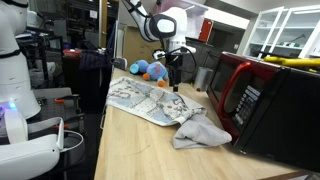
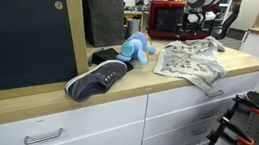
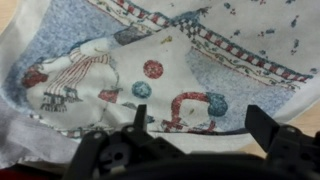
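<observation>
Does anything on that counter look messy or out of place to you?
Yes. A dark shoe lies on the wooden counter near a blue plush toy, odd company for a worktop. The snowman-print cloth under the open fingers is rumpled, with one corner folded over.

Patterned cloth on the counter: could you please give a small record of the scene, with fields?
nearest thing: white and blue snowman-print cloth, rumpled
jaws: open, over this cloth, holding nothing
beside it: crumpled grey rag
near cloth: blue plush toy
far end: dark sneaker
surface: light wooden countertop
</observation>
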Action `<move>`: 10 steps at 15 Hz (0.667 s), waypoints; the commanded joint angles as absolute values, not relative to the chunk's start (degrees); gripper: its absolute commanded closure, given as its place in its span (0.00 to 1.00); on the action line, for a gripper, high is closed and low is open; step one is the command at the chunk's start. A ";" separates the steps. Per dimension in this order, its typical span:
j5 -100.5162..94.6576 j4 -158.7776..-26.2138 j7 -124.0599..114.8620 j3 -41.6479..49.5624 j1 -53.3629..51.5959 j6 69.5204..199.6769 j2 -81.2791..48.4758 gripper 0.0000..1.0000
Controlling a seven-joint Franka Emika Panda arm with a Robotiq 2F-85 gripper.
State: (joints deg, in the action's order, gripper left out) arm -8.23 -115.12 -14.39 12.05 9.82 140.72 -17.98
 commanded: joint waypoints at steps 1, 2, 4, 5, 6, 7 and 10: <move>-4.33 -111.65 -18.42 12.37 9.47 142.13 -22.25 0.00; -3.10 -110.63 -18.79 12.29 9.62 142.18 -23.34 0.00; 2.25 -109.79 -13.88 10.18 11.49 137.91 -22.51 0.00; -1.07 -111.55 -16.34 12.26 9.65 141.09 -22.86 0.00; 0.54 -111.00 -15.29 11.77 10.04 140.35 -23.09 0.00; 1.18 -110.66 -14.78 11.48 10.29 139.94 -23.09 0.00; 1.42 -110.38 -14.71 11.42 10.38 139.72 -23.09 0.00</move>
